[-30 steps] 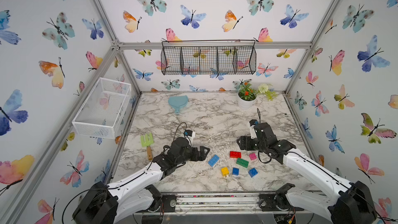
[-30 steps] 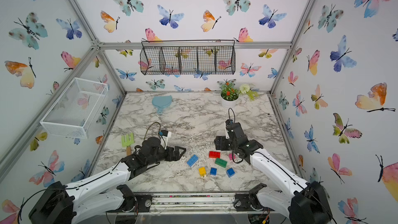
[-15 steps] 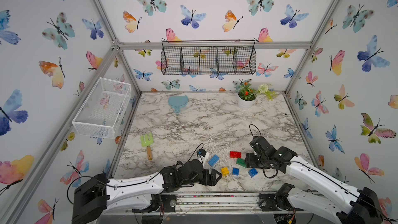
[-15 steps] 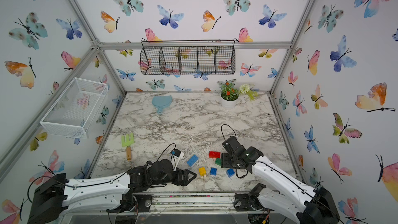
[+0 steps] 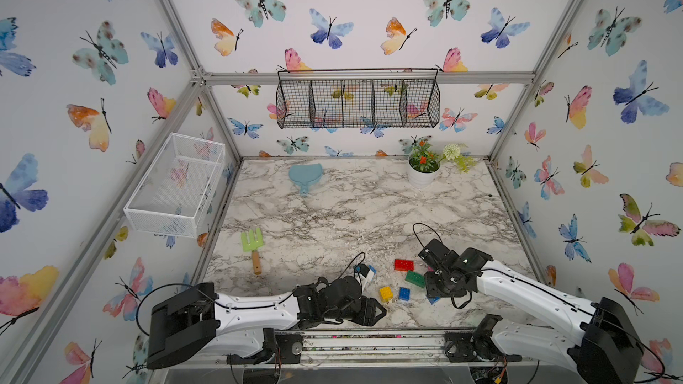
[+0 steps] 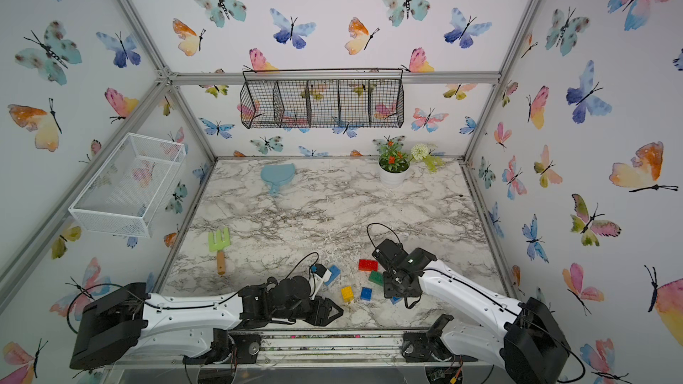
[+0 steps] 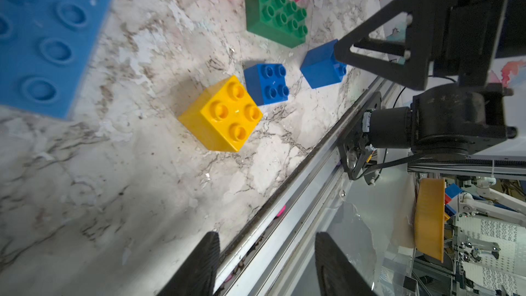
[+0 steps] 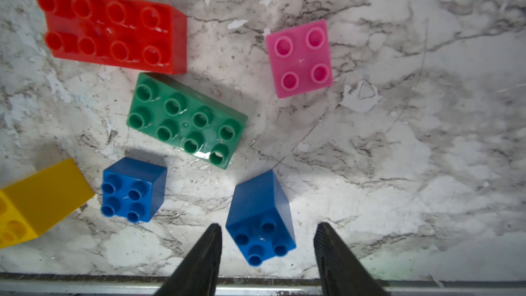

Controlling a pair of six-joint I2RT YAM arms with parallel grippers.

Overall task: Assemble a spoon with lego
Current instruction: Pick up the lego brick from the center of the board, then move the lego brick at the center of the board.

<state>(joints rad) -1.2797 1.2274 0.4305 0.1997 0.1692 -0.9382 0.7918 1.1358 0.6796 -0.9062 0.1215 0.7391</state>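
Observation:
No joined spoon is in view; the lego lies loose near the table's front. In the right wrist view I see a red brick [image 8: 113,28], green brick [image 8: 185,121], pink brick [image 8: 301,58], yellow brick [image 8: 39,200] and a blue brick [image 8: 133,189]. A second blue brick [image 8: 260,217] stands upright between the fingers of my right gripper [image 8: 268,229], which is open with a gap on each side. The long light-blue brick [image 7: 48,38] lies to the left. My left gripper [image 7: 267,240] is open and empty over the front rail, short of the yellow brick [image 7: 222,115].
A green toy rake [image 5: 252,243] lies at the left, a teal paddle [image 5: 305,176] and a flower pot [image 5: 423,171] at the back. A white mesh bin [image 5: 177,182] hangs on the left wall, a black wire basket [image 5: 356,103] on the back wall.
Both arms swung down toward the table's front edge. The left gripper's jaws narrowed near the rail. The right gripper came over a blue brick, its jaws narrowing.

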